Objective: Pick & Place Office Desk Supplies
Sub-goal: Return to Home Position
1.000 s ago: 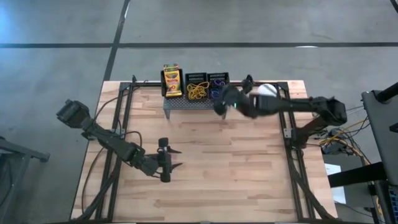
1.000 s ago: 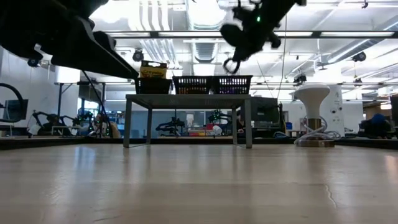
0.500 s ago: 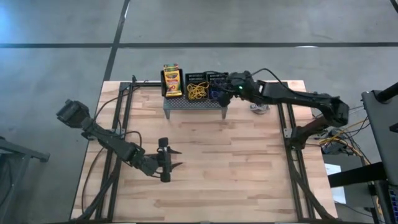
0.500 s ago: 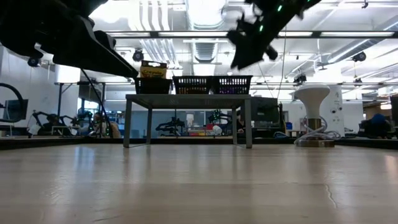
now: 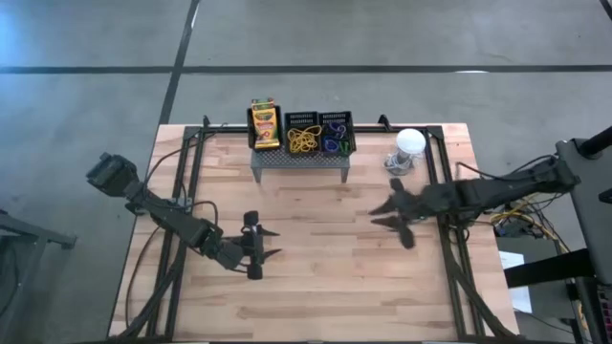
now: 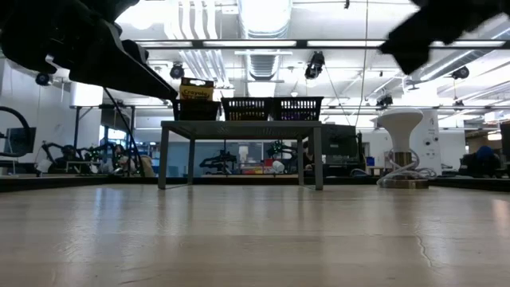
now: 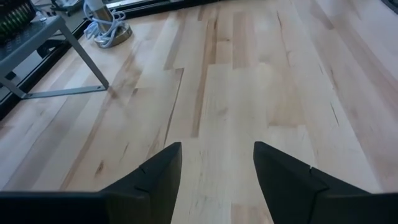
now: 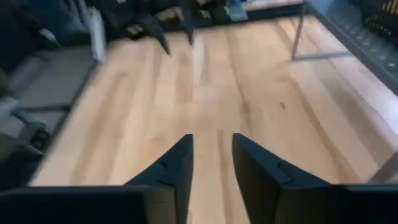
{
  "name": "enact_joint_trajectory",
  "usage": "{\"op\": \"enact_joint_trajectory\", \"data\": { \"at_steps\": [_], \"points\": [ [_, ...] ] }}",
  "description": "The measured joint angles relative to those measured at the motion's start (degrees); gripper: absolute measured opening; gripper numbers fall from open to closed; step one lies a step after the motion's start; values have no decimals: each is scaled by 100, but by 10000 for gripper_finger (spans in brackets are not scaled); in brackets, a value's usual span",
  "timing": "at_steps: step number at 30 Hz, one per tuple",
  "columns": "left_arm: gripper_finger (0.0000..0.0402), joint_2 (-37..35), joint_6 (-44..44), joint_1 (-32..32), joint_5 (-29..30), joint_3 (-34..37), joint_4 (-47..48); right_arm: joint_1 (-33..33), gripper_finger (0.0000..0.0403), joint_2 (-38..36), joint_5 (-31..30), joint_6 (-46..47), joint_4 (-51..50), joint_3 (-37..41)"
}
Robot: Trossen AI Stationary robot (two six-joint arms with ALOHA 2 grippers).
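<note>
2 claws with fingers apart, left gripper (image 5: 272, 243) and right gripper (image 5: 381, 216), hover above the table (image 5: 316, 287).

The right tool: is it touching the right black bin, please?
Apart. The high view shows bare table between the right tool and the right black bin.

Three bins (image 5: 304, 134) sit in a row on the stand (image 5: 298, 161), white lamp to its right
</note>
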State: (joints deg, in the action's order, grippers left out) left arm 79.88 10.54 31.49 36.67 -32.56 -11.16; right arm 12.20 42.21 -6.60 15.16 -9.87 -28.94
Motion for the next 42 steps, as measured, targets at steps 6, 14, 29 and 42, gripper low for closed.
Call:
{"op": "enact_joint_trajectory", "data": {
  "at_steps": [6,14,29,42],
  "points": [
    [199,-2,130,-269,-250,0,-478,191,34,-1748,552,-515,814,1394],
    [101,-655,-373,-1377,-1730,-1,-798,179,8,-3115,1014,-898,1884,2774],
    [3,-4149,-1061,-3218,-3507,1043,261,178,8,-3492,69,-1434,1736,2843],
    [3,-7391,-1226,-3434,-4434,3019,358,178,8,-3459,58,-1422,1738,2843]
  ]
}}
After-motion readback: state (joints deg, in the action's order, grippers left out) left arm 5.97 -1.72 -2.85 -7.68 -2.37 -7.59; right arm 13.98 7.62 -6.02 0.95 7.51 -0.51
